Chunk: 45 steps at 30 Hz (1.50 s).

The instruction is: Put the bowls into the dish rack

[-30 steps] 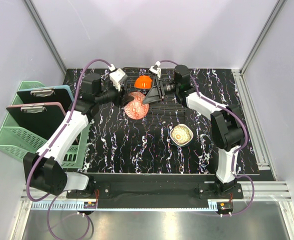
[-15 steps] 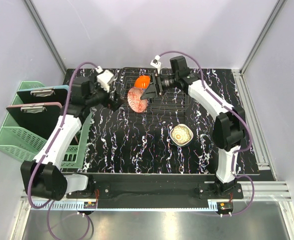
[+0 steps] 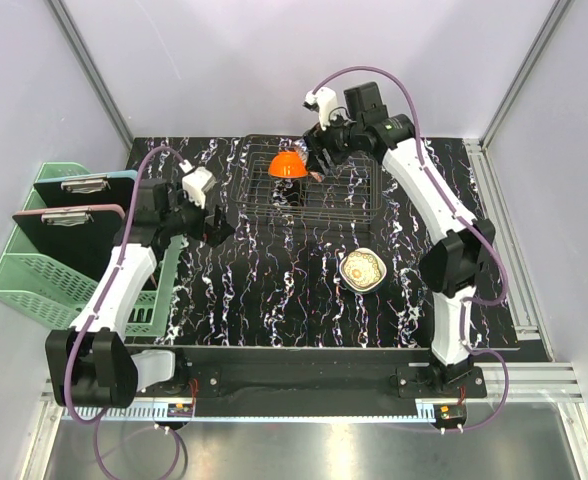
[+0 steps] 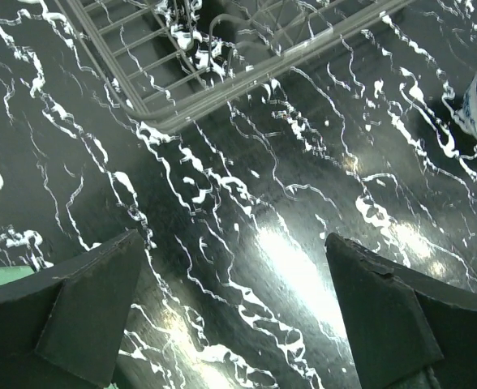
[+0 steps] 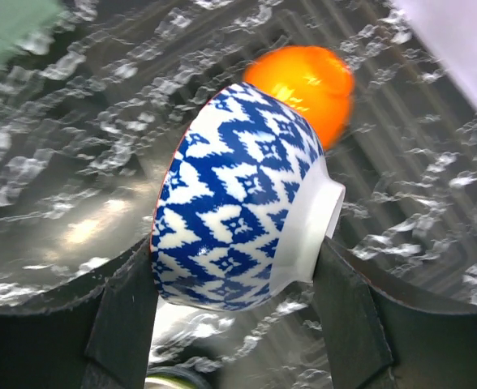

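Open slots in dish rack (image 3: 354, 195) right of orange bowl (image 3: 287, 164) — rear-left blocked; cream bowl (image 3: 364, 269) obstructs table (image 3: 274, 290) in front.

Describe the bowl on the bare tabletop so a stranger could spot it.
On the marbled table, look nearer the arms than the wire dish rack, toward the right. The cream bowl sits upright there, yellow pattern inside; the orange bowl is in the rack, the blue-and-white bowl in the right gripper.

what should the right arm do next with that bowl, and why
Probably lower it a little into the dish rack next to the orange bowl, then release. The right fingers grip the blue-and-white bowl on edge over the rack, and the orange bowl sits close by, so a slot there looks nearest.
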Available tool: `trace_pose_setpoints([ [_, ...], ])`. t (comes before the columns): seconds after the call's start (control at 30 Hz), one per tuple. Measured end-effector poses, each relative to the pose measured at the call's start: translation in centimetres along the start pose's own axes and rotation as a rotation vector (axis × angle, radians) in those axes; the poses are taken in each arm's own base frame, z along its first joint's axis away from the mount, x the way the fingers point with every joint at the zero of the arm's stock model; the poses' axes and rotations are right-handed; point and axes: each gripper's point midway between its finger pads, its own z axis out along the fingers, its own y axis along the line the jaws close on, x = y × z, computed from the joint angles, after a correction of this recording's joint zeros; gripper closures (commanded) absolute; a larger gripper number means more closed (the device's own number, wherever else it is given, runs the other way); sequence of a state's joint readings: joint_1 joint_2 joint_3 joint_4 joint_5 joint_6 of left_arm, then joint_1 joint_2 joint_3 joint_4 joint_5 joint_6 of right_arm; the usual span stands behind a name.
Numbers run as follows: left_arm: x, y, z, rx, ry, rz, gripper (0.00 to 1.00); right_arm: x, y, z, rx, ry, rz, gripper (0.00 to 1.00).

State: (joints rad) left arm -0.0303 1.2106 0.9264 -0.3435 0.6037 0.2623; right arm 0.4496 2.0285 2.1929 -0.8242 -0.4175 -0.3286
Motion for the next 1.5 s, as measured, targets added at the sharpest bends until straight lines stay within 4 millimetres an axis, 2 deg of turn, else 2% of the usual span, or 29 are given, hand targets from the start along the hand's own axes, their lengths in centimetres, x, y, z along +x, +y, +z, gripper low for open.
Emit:
trace_pose_setpoints([
  [0.1,0.5,-0.1,-0.3,-0.002,0.002,-0.006,0.01,0.8,-1.9,0.8,0.068,0.047,-0.083,1.00],
  [0.23,0.8,-0.1,-0.6,-0.002,-0.001,-0.010,0.01,3.1,-3.1,2.6,0.097,0.135,-0.160,1.00],
  [0.43,2.0,-0.4,-0.7,0.003,0.012,-0.023,0.01,6.6,-2.2,5.8,0.055,0.253,-0.240,1.00],
  [0.53,2.4,-0.3,-0.8,0.002,0.016,-0.031,0.01,7.3,-1.2,6.8,0.026,0.276,-0.273,1.00],
  [0.87,2.6,0.2,-1.1,-0.011,0.013,-0.045,0.01,6.7,0.8,8.2,-0.017,0.272,-0.363,1.00],
  [1.33,2.9,0.0,-1.2,-0.001,0.007,-0.052,0.01,6.6,2.0,8.3,-0.043,0.281,-0.393,1.00],
  [1.5,3.0,0.1,-1.4,-0.005,0.004,-0.054,0.01,6.0,2.2,9.0,-0.047,0.267,-0.414,1.00],
])
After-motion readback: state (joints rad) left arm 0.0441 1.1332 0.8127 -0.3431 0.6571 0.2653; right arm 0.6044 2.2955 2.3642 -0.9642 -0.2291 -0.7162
